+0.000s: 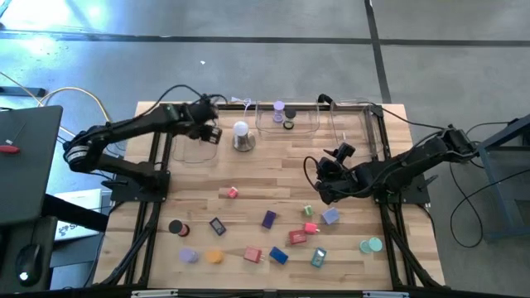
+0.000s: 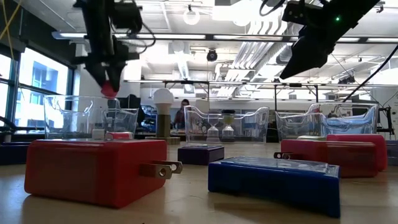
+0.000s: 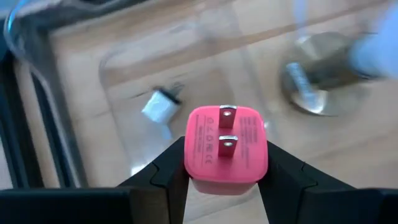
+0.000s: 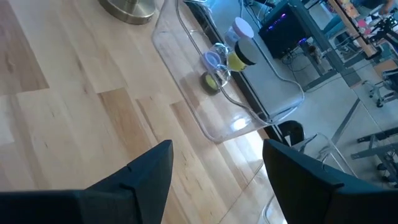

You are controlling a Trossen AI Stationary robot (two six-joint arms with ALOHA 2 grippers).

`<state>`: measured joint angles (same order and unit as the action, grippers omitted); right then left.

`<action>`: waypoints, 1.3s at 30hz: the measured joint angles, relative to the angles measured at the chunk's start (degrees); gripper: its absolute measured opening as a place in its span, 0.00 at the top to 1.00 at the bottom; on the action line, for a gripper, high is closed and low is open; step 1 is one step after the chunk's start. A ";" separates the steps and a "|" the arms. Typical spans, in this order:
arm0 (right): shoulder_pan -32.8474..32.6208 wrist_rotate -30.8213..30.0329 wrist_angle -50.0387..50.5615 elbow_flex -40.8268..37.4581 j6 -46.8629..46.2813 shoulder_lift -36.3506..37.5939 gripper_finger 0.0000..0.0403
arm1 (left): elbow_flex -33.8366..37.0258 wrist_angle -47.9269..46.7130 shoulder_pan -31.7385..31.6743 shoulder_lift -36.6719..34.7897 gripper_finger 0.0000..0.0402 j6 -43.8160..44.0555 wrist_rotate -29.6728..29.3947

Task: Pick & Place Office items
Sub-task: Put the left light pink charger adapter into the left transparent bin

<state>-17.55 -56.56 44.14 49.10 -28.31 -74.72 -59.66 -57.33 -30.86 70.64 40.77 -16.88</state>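
High view first: we see a pale wooden plank table (image 1: 265, 178) on a grey concrete floor (image 1: 248, 50), with a black desk (image 1: 25, 165) off to its left. Low view looks level across the planks into a workshop room with ceiling pipes and lights; a person (image 2: 184, 112) shows far back, small and indistinct.

Along the far edge stand clear trays — the left tray (image 1: 195, 142), a middle tray (image 1: 290, 120) holding a lilac roll (image 1: 279, 108) and a dark roll (image 1: 289, 124), and a right tray (image 1: 352, 124). A white dome on a metal base (image 1: 241, 136) stands between the left and middle trays.

Our left tool (image 3: 226, 171) hangs over the left tray, clenched on a pink plug block (image 3: 226, 149). In the wrist view its two metal prongs (image 3: 227, 127) face the camera, pointing away from the tray floor; the block's long axis we cannot tell. Below it a small white piece (image 3: 160, 107) lies in the tray.

Our right tool (image 4: 217, 165) hovers right of centre above bare planks, released, fingers (image 4: 149, 165) apart with nothing between them.

Other pieces lie scattered on the near half: a red plug block (image 2: 93, 168) with prongs pointing right, a blue block (image 2: 273, 182), a purple block (image 1: 269, 218), a black roll (image 1: 175, 226), an orange roll (image 1: 214, 257) and a teal roll (image 1: 372, 245).
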 joint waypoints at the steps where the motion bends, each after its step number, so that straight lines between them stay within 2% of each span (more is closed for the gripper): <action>1: -0.04 0.05 0.01 0.00 0.06 0.00 0.41 | 0.01 -0.30 -1.48 0.68 0.65 -0.03 0.81; 6: -0.08 1.46 0.08 0.00 0.08 0.00 0.41 | 0.04 -0.66 -6.80 3.80 0.65 -3.05 1.32; 17: -0.08 1.68 0.12 0.00 0.08 0.00 0.41 | 0.15 -3.02 -15.14 11.55 0.65 -1.89 1.32; 25: -0.08 1.91 -0.02 0.00 0.08 0.01 0.41 | 0.20 -2.85 -16.01 17.95 0.65 -2.37 1.04; 33: -0.08 2.97 -0.11 0.00 0.08 0.02 0.41 | 0.20 -2.83 -15.96 19.53 0.52 -2.29 0.69; 39: -0.08 2.97 -0.11 0.00 0.08 0.02 0.41 | 0.20 -2.83 -15.94 19.53 0.50 -2.78 0.67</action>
<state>-17.63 -53.58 44.03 49.10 -28.23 -74.70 -59.46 -60.16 -46.81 90.17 37.99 -16.21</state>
